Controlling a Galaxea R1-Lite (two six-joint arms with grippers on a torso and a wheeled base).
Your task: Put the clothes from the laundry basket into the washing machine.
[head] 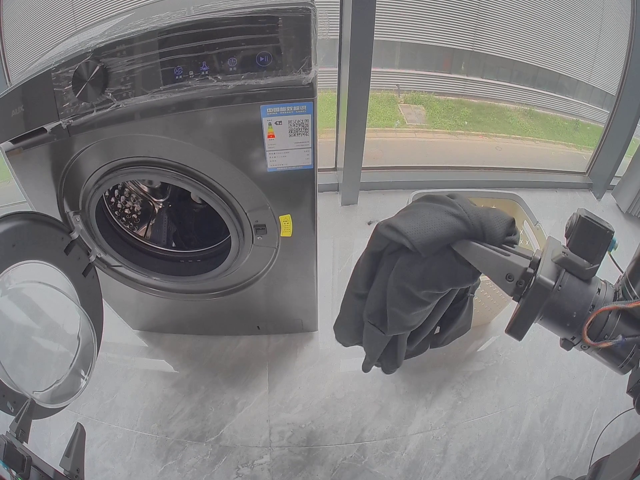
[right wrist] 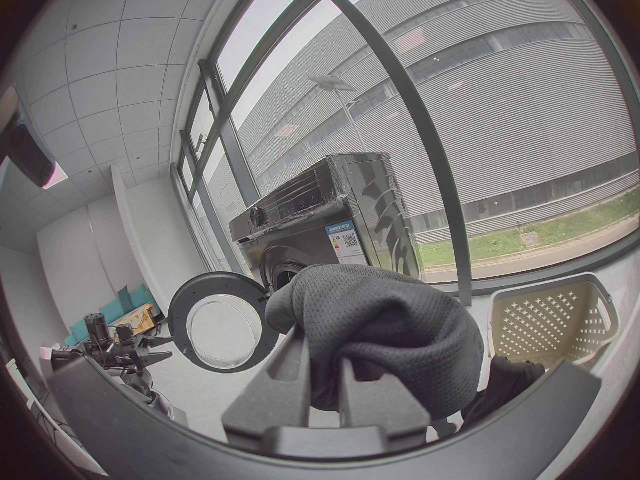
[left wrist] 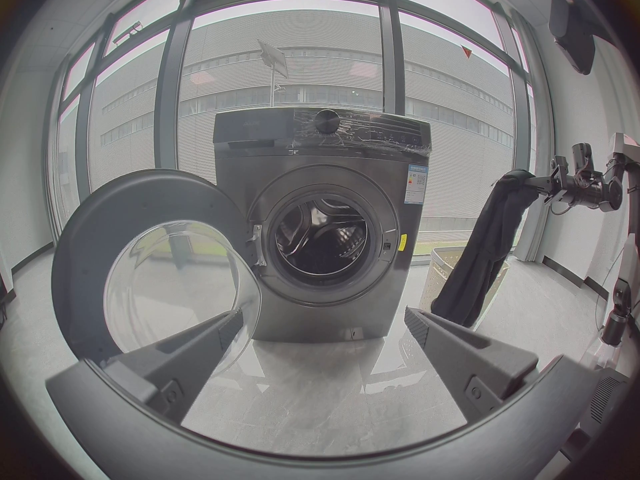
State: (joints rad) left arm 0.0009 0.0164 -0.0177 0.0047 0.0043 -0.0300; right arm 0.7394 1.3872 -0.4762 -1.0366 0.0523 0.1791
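- The washing machine (head: 200,135) stands on the left of the scene, on the pale tiled floor (head: 267,395), with its back to the window wall (head: 480,68).
- Its round door (head: 40,328) is swung fully open to the left. The glass centre faces outward and the drum opening (head: 167,225) is exposed.
- A dark shape lies low inside the drum; it cannot be identified as clothing.
- The laundry basket (head: 517,203) is a light, perforated plastic tub. It sits on the floor to the right of the machine, near the window and apart from the machine's side panel.
- The right gripper (head: 470,248) is at the right of the scene, well above the basket's rim and pointing left toward the machine.
- Its fingers are closed almost fully, with a fold of the dark grey garment (head: 407,281) pinched between them.
- The garment is clear of the basket. Its upper part is draped over the fingertips, and the rest hangs down in front of the basket's left side.
- The lower ends of the garment hang between the basket and the machine, close to the floor; contact with the floor cannot be confirmed.
- The left gripper (left wrist: 323,318) is low at the near left, in front of the open door and facing the drum.
- Its fingers are spread wide apart and carry nothing.
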